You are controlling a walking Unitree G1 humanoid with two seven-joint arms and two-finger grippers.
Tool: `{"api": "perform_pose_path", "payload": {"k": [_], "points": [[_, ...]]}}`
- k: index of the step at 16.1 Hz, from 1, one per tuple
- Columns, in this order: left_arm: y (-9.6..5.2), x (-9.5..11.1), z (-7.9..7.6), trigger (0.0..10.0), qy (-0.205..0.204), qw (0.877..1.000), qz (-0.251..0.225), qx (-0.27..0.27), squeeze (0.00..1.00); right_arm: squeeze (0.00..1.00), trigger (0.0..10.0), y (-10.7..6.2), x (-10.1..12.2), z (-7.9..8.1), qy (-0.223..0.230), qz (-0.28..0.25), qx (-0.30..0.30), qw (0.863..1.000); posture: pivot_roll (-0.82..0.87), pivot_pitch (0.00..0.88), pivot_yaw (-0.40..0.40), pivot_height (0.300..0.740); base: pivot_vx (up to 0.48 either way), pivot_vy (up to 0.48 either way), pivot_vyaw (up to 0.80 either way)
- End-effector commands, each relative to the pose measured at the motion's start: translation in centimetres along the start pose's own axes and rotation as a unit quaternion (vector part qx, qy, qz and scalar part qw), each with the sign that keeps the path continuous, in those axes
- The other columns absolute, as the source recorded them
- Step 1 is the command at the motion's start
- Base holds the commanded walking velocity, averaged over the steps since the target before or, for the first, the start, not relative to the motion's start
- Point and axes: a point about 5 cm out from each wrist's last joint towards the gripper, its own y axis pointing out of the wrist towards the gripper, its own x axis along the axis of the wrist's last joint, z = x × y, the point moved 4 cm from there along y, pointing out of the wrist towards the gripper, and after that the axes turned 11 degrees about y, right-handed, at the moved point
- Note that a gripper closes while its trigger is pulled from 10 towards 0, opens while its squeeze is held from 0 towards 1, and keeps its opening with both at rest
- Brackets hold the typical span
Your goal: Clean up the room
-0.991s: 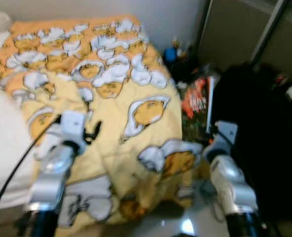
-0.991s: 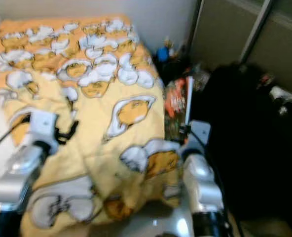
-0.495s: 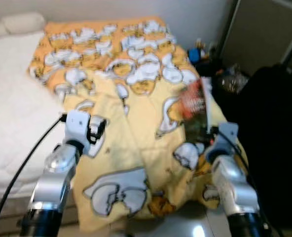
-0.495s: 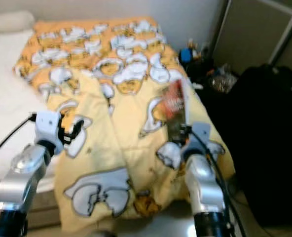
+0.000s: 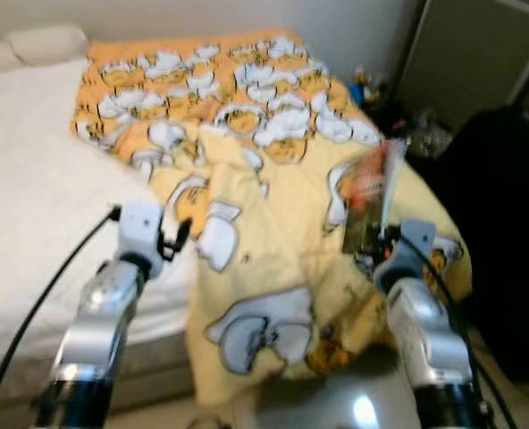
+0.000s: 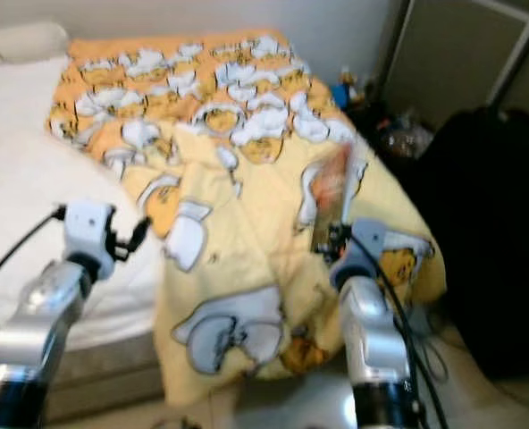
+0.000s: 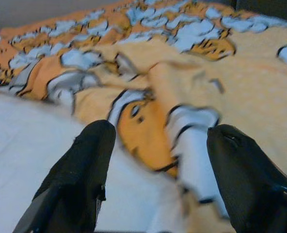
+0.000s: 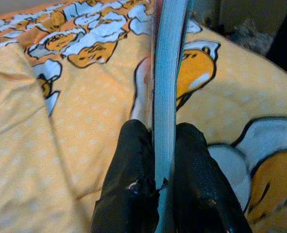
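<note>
A yellow and orange cartoon-print blanket [image 5: 273, 206] lies rumpled across the bed and hangs over its foot. My right gripper [image 8: 165, 165] is shut on a thin book [image 5: 372, 198] with a red cover, held upright on edge over the blanket's right side; its page edges [image 8: 167, 77] run between the two fingers. My left gripper [image 7: 158, 160] is open and holds nothing, low over the line where the blanket meets the white sheet [image 5: 41, 188].
A pillow [image 5: 46, 43] lies at the bed's far left corner. A large black bag [image 6: 492, 223] stands on the floor to the right. Small clutter [image 5: 372, 89] sits by the wall beside a dark cabinet [image 5: 461, 54]. Pale floor [image 5: 354, 407] shows below the bed's foot.
The camera has swung left, so more white sheet shows. My right gripper still holds the book, now over the blanket rather than beside the bed. The left gripper stays open.
</note>
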Motion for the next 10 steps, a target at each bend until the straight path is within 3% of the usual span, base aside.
{"api": "perform_pose_path", "payload": {"k": [1, 3, 10], "points": [[0.34, 0.75, 0.01, 10.0, 0.004, 1.0, -0.01, 0.001, 0.0, 0.0, 10.0, 0.21, 1.46, 0.73, -0.004, -0.025, 0.015, 1.0, 0.03, 0.0, 0.034, 0.74, 0.0, 0.382, -0.79], [0.34, 0.69, -0.08, 10.0, 0.003, 1.0, -0.009, 0.001, 0.0, 0.0, 10.0, 0.2, 1.6, 0.7, -0.008, -0.028, 0.017, 0.999, 0.03, 0.0, 0.034, 0.74, 0.0, 0.379, -0.7], [0.52, 0.77, -0.12, 10.0, 0.0, 1.0, -0.01, 0.002, 0.0, 0.0, 10.0, 0.37, 2.24, 0.74, -0.029, -0.038, 0.023, 0.999, 0.03, 0.0, 0.037, 0.74, 0.0, 0.376, 0.0]]}}
